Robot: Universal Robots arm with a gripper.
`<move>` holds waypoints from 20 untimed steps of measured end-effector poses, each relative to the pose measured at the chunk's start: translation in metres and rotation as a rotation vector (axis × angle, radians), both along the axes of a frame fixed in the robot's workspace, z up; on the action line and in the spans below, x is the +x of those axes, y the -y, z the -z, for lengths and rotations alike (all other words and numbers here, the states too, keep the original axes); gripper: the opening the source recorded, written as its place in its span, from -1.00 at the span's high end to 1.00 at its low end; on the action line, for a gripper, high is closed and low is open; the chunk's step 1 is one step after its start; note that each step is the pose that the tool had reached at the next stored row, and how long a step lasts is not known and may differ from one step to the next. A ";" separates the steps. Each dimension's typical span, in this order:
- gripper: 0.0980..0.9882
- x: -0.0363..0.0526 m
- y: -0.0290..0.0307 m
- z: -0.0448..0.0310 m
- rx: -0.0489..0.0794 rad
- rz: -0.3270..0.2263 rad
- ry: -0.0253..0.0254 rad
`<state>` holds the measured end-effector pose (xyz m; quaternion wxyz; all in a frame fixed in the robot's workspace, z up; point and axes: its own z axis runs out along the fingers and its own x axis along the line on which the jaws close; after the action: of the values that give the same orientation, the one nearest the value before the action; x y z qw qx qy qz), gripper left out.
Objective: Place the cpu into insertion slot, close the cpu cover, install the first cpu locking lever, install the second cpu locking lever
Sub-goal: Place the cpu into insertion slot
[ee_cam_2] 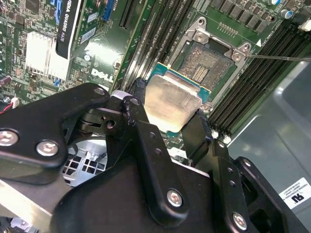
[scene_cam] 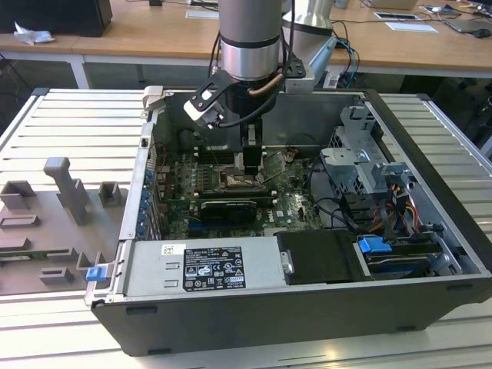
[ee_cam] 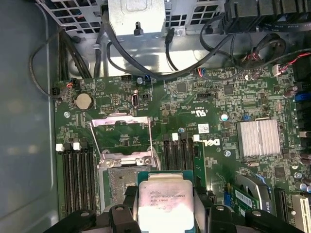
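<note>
Hand [ee_cam_2: 169, 108]: gripping the chip [ee_cam: 164, 200].
Chip: sitting between the fingers [ee_cam_2: 137, 116], just beside the socket [ee_cam_2: 204, 65].
Cover [ee_cam: 121, 132]: lying open beyond the socket.

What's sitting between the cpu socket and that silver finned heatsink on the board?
A bank of long black memory slots runs between the socket and the heatsink, as the first wrist view shows.
</note>
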<state>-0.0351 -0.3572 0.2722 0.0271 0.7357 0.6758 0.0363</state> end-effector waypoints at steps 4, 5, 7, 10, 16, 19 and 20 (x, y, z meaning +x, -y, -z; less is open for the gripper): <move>0.00 0.0000 0.0000 0.0044 0.000 0.000 0.0000; 0.00 -0.0001 0.0000 0.0052 0.000 0.000 0.0000; 0.00 -0.0002 0.0000 0.0061 0.000 0.000 0.0000; 0.00 -0.0003 0.0000 0.0090 0.000 0.000 -0.0005; 0.00 -0.0008 0.0000 0.0154 0.000 -0.001 -0.0005; 0.00 -0.0010 0.0000 0.0181 0.000 -0.003 -0.0005; 0.00 -0.0012 0.0000 0.0193 0.000 -0.004 -0.0005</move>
<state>-0.0364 -0.3572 0.2529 0.0268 0.7346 0.6770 0.0362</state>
